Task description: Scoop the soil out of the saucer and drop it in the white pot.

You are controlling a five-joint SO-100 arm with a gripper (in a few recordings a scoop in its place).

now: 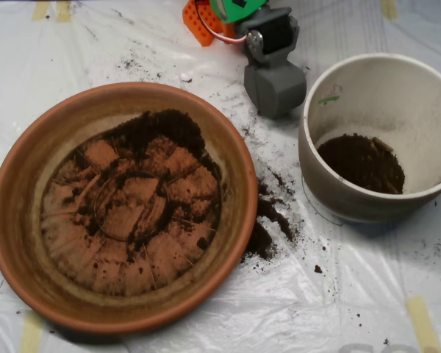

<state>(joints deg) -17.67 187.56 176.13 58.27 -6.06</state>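
The terracotta saucer (29, 243) fills the left half of the overhead view. Dark soil (158, 132) is piled against its far inner rim and smeared thinly along the ridges of its base. The white pot (397, 95) stands at the right with a layer of soil (360, 163) on its bottom. My grey scoop (275, 88) hangs at the top centre, between the saucer's far rim and the pot's left wall, outside both. Its shells look closed together, and its inside is hidden.
Spilled soil (268, 220) lies on the white plastic sheet between saucer and pot, with scattered grains up towards the scoop. The arm's orange and green parts (220, 15) sit at the top edge. Yellow tape strips (422, 323) mark the sheet's corners.
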